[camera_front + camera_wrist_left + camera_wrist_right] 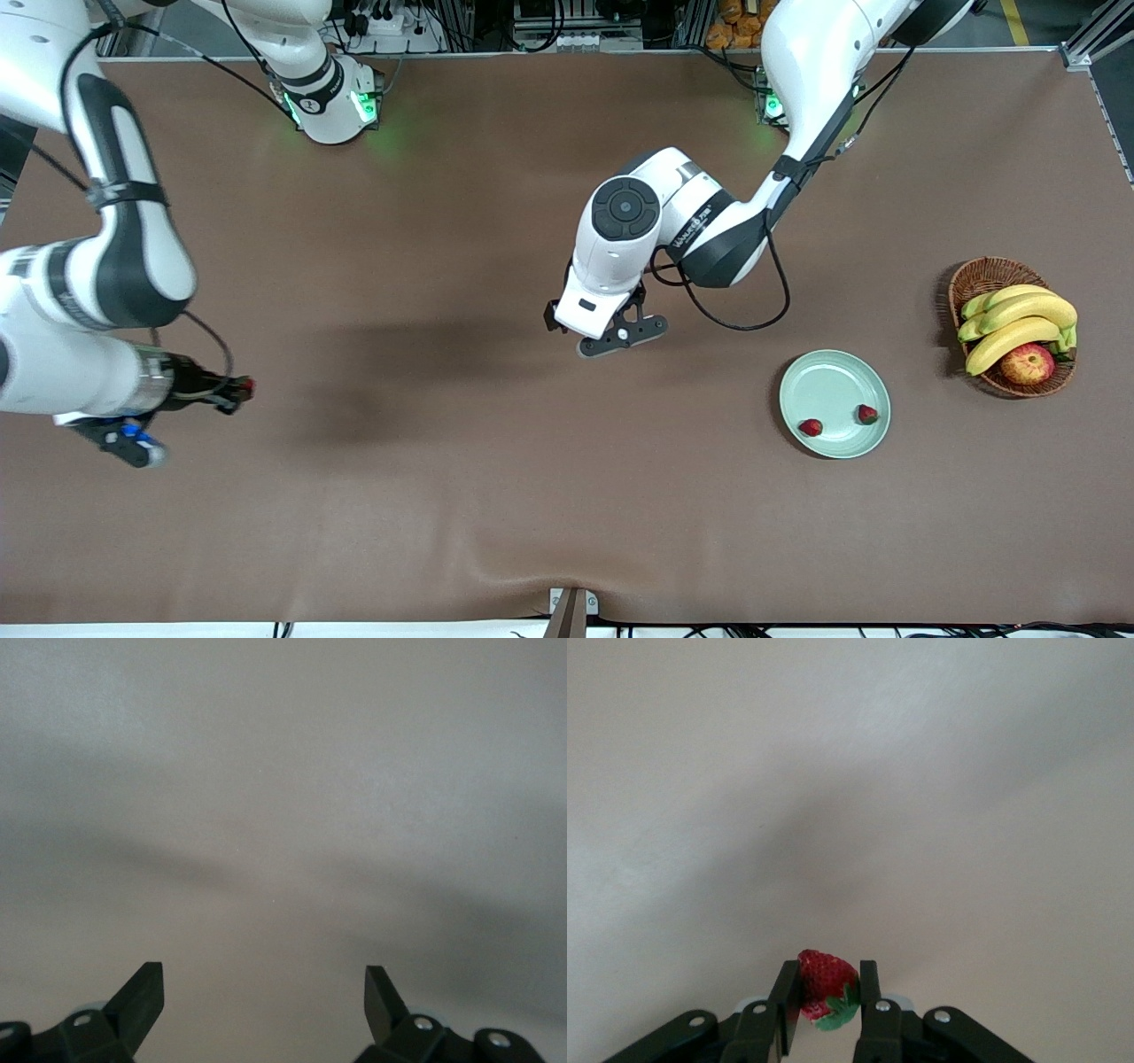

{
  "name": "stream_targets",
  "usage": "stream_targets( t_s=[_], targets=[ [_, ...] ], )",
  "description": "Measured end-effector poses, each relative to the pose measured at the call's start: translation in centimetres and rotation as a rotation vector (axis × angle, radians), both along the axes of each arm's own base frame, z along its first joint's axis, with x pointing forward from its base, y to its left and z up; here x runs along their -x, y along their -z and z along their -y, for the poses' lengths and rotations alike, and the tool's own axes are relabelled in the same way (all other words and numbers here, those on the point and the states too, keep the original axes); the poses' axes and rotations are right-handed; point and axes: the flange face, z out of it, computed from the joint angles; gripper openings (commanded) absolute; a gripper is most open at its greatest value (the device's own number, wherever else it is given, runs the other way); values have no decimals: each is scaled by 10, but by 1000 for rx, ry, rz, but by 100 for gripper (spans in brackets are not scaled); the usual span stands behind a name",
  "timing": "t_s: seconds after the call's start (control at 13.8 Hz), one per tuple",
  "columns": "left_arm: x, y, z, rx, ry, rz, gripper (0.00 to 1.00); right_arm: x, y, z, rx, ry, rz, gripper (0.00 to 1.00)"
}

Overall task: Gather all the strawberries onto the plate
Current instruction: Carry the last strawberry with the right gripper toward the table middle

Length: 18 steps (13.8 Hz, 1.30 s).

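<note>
Right wrist view: right gripper (824,997) is pinching a strawberry (824,985) between its fingers, red body up, green cap down, over bare table. In the front view that right gripper (241,387) hangs over the tabletop at the right arm's end, well apart from the plate (833,377), with a speck of red at its tip.

Left gripper (620,338) hangs over the middle of the table, between the held berry and the plate, fingers spread wide with nothing in them; the left arm looks to be waiting.

Plate sits toward the left arm's end, just beside the wicker basket (977,276) of bananas (1019,321) and an apple (1028,363). Two strawberries (810,427) (866,413) already lie on it, near its camera-side rim.

Progress: two of three done. Left: carry the held berry across to the plate and release.
</note>
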Motion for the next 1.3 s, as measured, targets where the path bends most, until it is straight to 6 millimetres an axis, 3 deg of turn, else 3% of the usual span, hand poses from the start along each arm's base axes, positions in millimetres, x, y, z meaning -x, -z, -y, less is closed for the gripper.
stream_targets(
  t_s=[0.22, 0.58, 0.94, 1.08, 1.3],
  targets=[
    [-1, -1, 0, 7, -27, 5, 100, 7, 0, -65, -19, 79, -10, 0],
    [-2, -3, 2, 21, -51, 15, 100, 16, -6, -140, -97, 161, 9, 0],
    [-6, -7, 2, 40, -58, 34, 100, 49, 2, -250, -103, 199, 34, 0],
    [-23, -23, -12, 60, -89, 66, 100, 61, 20, -276, -111, 204, 43, 0],
    [-56, -83, -71, 53, -69, 132, 100, 78, 65, -303, -131, 229, 59, 0]
  ],
)
